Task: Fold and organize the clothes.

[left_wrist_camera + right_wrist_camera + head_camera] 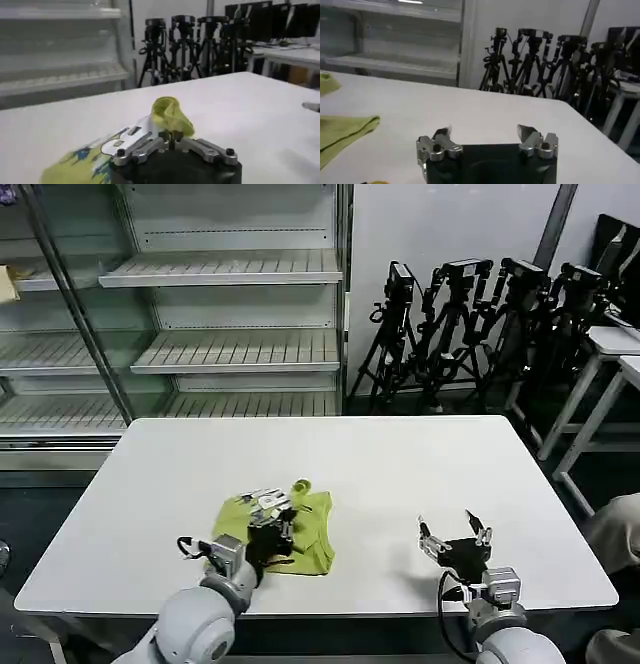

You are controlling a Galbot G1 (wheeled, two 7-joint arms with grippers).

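The lime T-shirt (285, 534) was lying partly folded near the front edge of the white desk (400, 464), a bit left of middle, with some of its white print showing and one bunched-up bit of fabric (171, 116) lifted off the rest. The left end effector (272, 512) was right over it with its fingers pressed together, pinching that raised fold. The right end effector (456, 536) was hanging over bare desk well off to the right, fingers spread and holding nothing.

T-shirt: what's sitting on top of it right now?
The left gripper sits over the lime T-shirt, jaws shut on a raised bunch of fabric. The cloth under the gripper has nothing lying on it. The right gripper is open, apart over the white table.
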